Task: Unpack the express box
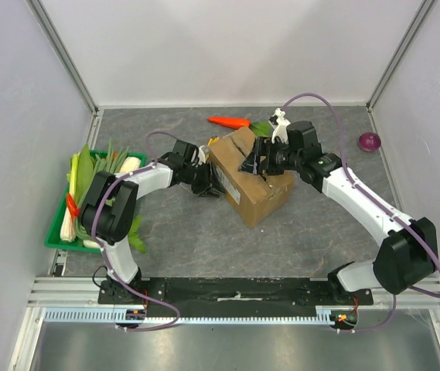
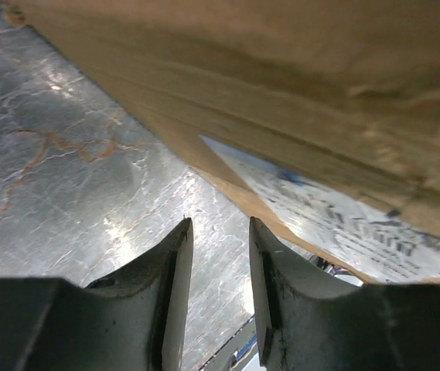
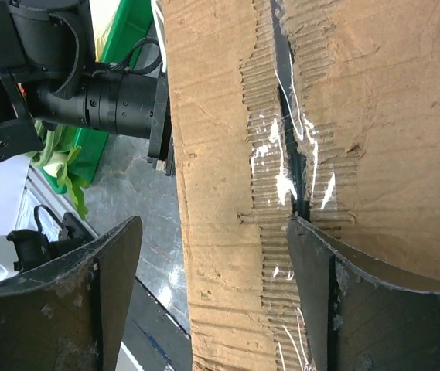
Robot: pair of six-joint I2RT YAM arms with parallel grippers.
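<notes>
The express box [image 1: 262, 193], brown corrugated cardboard, sits at an angle in the middle of the table. My left gripper [image 1: 206, 184] is at its left side. In the left wrist view its fingers [image 2: 220, 220] stand apart with only table between them, and the box wall [image 2: 281, 69] with the white-and-blue label [image 2: 335, 216] is just ahead. My right gripper [image 1: 252, 164] is over the box top. Its jaws [image 3: 213, 224] are wide open across a top flap [image 3: 212, 116], and the right fingertip [image 3: 301, 232] rests at the taped seam [image 3: 285, 116].
A green tray [image 1: 57, 232] of leafy vegetables stands at the left edge. A carrot [image 1: 229, 121] lies behind the box, with something green beside it. A purple onion [image 1: 369, 141] is at the far right. Walls enclose three sides.
</notes>
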